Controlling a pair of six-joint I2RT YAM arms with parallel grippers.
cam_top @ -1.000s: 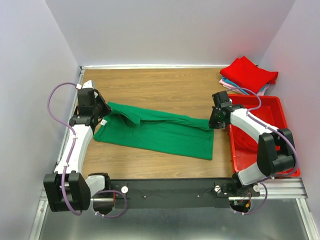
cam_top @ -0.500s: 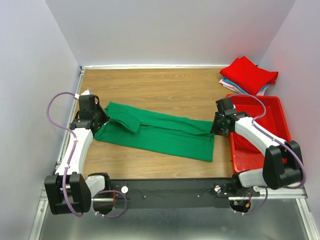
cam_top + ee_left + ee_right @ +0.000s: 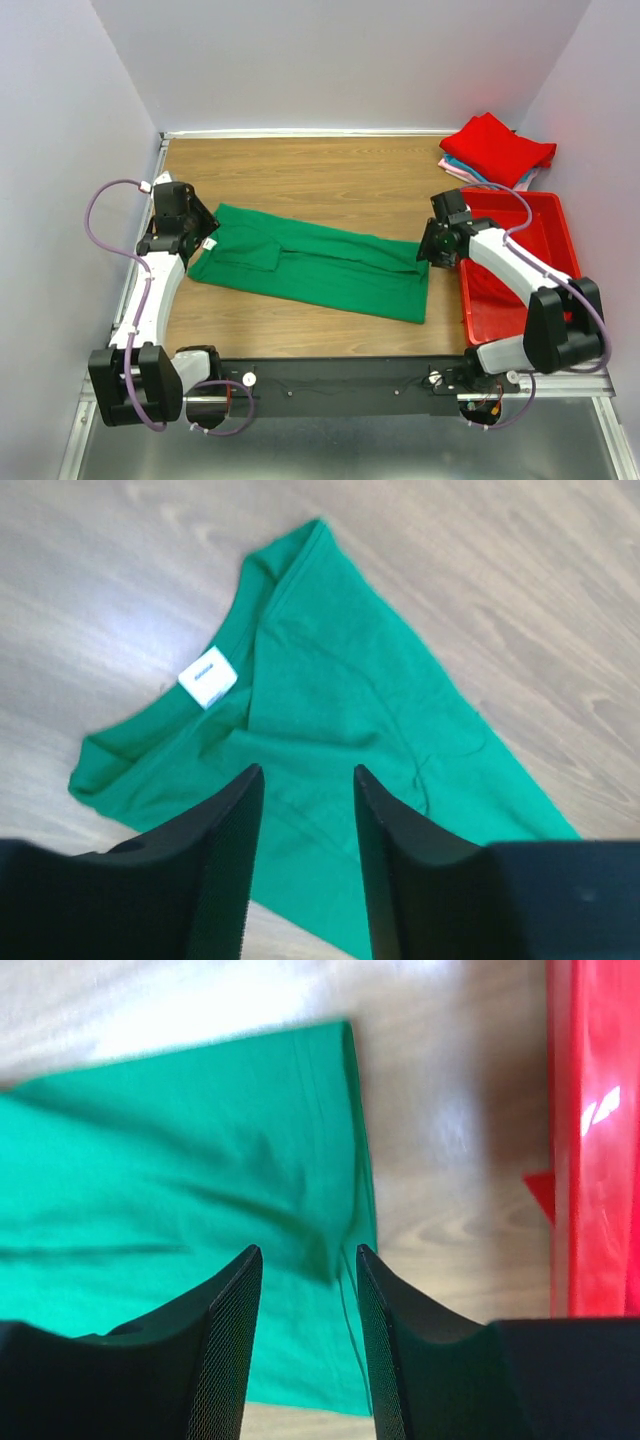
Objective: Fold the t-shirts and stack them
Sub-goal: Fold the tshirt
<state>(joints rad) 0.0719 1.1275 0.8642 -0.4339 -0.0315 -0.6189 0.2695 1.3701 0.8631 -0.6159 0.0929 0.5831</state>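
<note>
- Wood-grain table (image 3: pixel 330 170) enclosed by pale walls, with both arm bases at its near edge.
- Left arm: it rises from the near-left corner and reaches away along the table's left edge, with the wrist turned in toward the shirt.
- Left gripper (image 3: pixel 305 775): it hangs over the collar end of the shirt. Its fingers are apart and there is nothing between them.
- Green t-shirt (image 3: pixel 320 265): it lies flat as a long folded band across the middle of the table, with the collar to the left. The white neck label (image 3: pixel 208 682) shows at the neckline.
- Right gripper (image 3: pixel 305 1255): it hovers at the shirt's right-hand edge. Its fingers are spread, with only cloth and table seen through the gap.
- Right arm: the elbow sits over the near part of the red bin (image 3: pixel 520 270), and the forearm angles left and away toward the shirt.
- Folded stack (image 3: pixel 497 148): it sits in the far right corner beyond the bin, a red shirt on top with light blue and pink edges beneath.
</note>
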